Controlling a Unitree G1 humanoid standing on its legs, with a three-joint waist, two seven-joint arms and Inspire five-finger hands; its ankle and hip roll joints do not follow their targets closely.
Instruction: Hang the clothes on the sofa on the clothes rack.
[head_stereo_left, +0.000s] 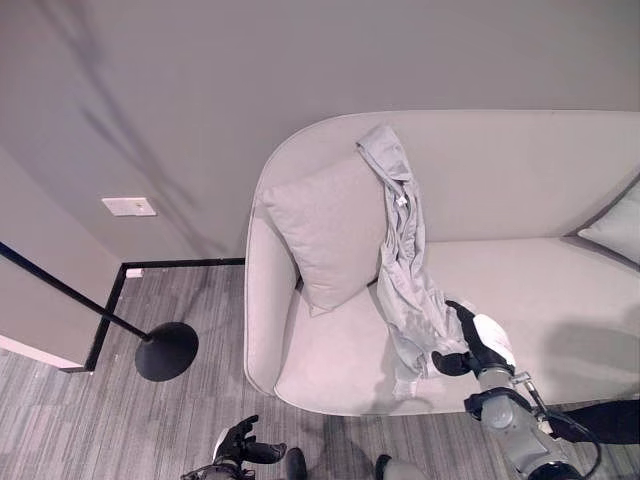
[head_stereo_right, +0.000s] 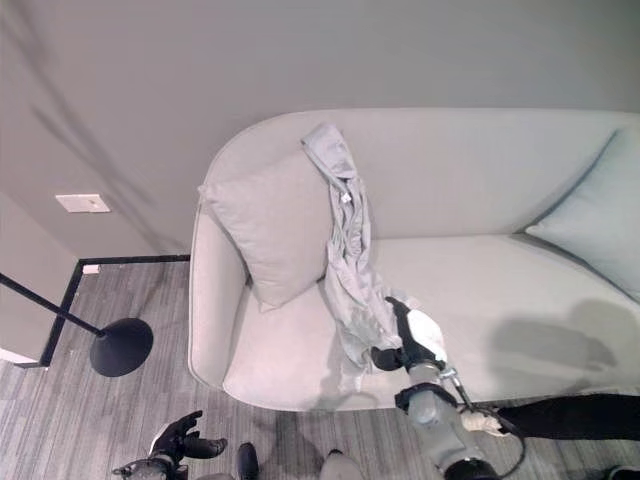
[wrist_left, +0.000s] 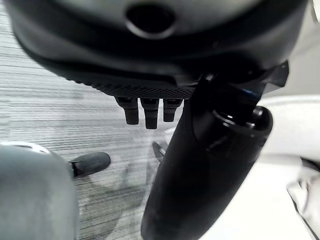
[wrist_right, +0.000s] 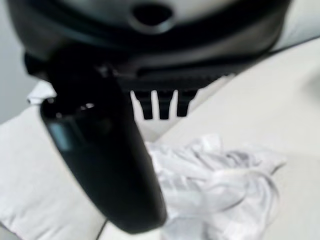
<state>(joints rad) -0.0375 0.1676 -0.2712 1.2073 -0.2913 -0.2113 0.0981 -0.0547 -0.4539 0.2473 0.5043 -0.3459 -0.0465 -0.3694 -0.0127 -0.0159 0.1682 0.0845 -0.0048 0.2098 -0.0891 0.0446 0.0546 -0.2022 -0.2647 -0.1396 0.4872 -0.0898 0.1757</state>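
A pale grey garment (head_stereo_left: 405, 250) hangs from the top of the light grey sofa's (head_stereo_left: 560, 290) backrest and runs down onto the seat, where its lower end lies bunched. My right hand (head_stereo_left: 478, 345) is at that bunched end, fingers straight and thumb out, right beside the cloth or touching it. In the right wrist view the crumpled garment (wrist_right: 215, 175) lies just past the open right hand (wrist_right: 105, 160). My left hand (head_stereo_left: 240, 442) hangs low over the floor in front of the sofa, fingers relaxed and holding nothing. A black pole on a round base (head_stereo_left: 167, 350), seemingly the clothes rack, stands at the left.
A square cushion (head_stereo_left: 335, 230) leans in the sofa's left corner, touching the garment. A second cushion (head_stereo_right: 590, 225) sits at the right end. Grey plank floor lies in front of the sofa. A white wall plate (head_stereo_left: 128, 206) is on the wall at left.
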